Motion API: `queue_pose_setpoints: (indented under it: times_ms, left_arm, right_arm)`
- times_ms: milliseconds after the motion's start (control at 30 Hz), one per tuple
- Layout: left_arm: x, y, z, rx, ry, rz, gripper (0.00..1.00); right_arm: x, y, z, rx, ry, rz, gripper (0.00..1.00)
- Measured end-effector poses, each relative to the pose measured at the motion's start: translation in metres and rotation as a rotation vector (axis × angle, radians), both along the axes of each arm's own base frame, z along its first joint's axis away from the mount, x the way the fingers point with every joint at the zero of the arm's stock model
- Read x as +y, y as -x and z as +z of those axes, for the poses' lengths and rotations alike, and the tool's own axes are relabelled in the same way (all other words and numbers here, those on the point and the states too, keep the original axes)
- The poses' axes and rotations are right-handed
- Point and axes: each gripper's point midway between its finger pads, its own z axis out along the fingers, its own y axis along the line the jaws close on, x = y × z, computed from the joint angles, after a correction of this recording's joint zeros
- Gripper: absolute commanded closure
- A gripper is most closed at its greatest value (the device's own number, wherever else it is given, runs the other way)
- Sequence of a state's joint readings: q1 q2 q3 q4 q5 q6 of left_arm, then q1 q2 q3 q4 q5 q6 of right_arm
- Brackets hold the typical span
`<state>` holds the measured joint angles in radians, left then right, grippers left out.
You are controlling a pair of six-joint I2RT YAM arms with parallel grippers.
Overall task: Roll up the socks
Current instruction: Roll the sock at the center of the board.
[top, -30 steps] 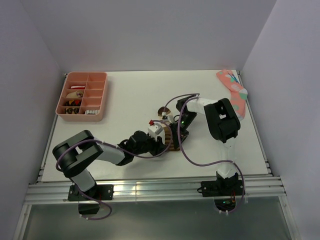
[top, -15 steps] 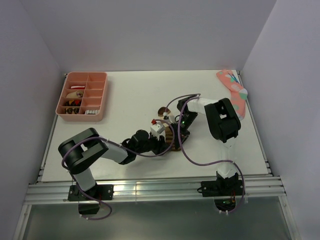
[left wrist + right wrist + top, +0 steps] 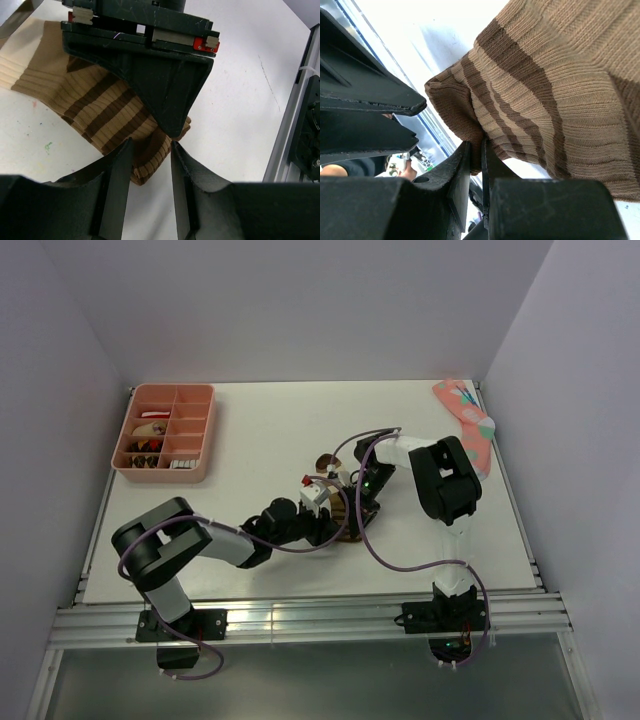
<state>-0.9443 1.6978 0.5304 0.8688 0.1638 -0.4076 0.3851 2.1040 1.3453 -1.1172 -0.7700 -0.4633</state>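
1. Top: brown-and-tan sock (image 3: 347, 531) bunched mid-table (image 3: 260, 440); left gripper (image 3: 328, 527) and right gripper (image 3: 347, 508) meet over it.
2. Left wrist: left jaws parted astride the sock's end (image 3: 150, 165); gripping or released, cannot tell; right gripper's tip sits on the sock.
3. Right wrist: right gripper (image 3: 476, 150) clenched on the sock's folded edge.

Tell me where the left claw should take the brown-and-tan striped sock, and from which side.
Take the brown-and-tan striped sock by its narrow folded end, coming in low from the left, opposite the right claw that pinches it. That bunched end fits between the left claw's open jaws.
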Motion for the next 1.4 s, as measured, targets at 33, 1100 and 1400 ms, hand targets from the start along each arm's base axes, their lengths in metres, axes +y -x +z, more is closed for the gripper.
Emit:
queue_pose_setpoints:
  times_ms: [33, 1100, 1400]
  left_arm:
    - [0.0, 0.0, 0.0, -0.001, -0.002, -0.002, 0.59]
    - [-0.022, 0.007, -0.031, 0.122, 0.007, -0.069, 0.95]
    - [-0.024, 0.005, -0.033, 0.208, -0.025, -0.02, 1.0]
  right_arm:
    - [0.0, 0.0, 0.0, 0.001, 0.0, -0.001, 1.0]
    - [-0.005, 0.001, -0.003, 0.001, 0.04, -0.032, 0.82]
    - [-0.007, -0.013, 0.004, -0.157, 0.056, -0.088, 0.54]
